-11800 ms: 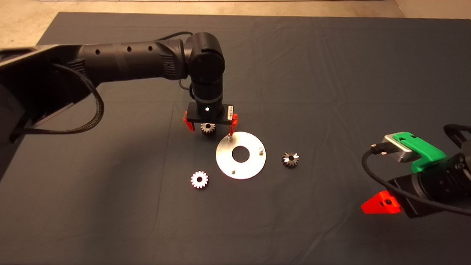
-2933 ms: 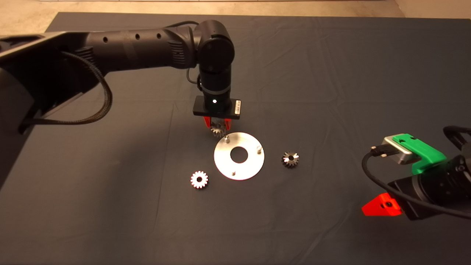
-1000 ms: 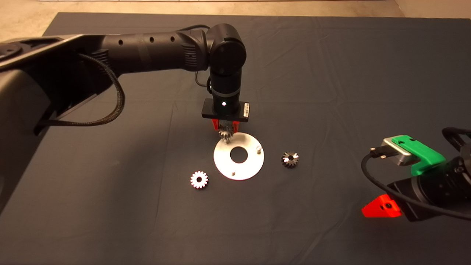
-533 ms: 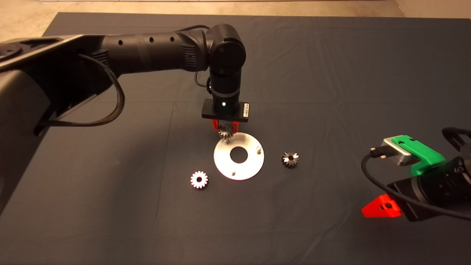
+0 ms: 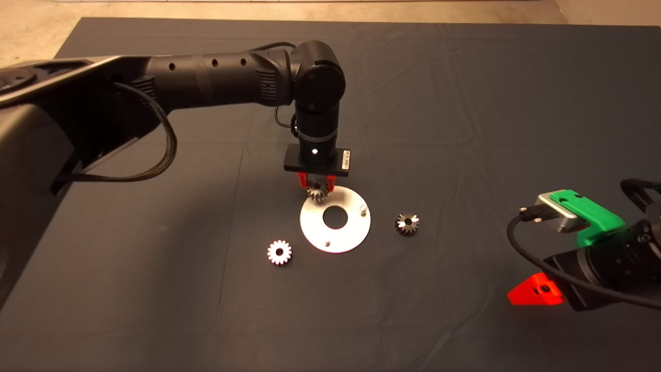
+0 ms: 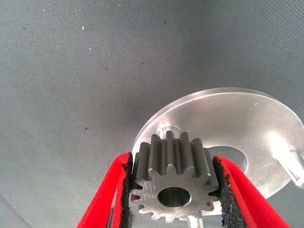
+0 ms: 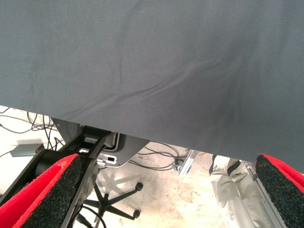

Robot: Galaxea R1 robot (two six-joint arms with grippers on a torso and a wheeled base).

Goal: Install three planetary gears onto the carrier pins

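Left gripper (image 5: 316, 187): clamped on one planetary gear (image 6: 173, 183), apparently above a carrier pin (image 6: 167, 130), not seated. Two gears (image 5: 280, 252) (image 5: 407, 223) on the mat (image 5: 465, 103). Right gripper (image 5: 537, 294): parked, fingers spread.

Dark mat (image 5: 465, 103); floor cables (image 7: 19, 118)

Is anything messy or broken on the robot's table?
Nothing stands out. The left gripper holds one gear over the white disc. The other two gears lie flat on the mat beside the disc, and the right gripper waits at the edge.
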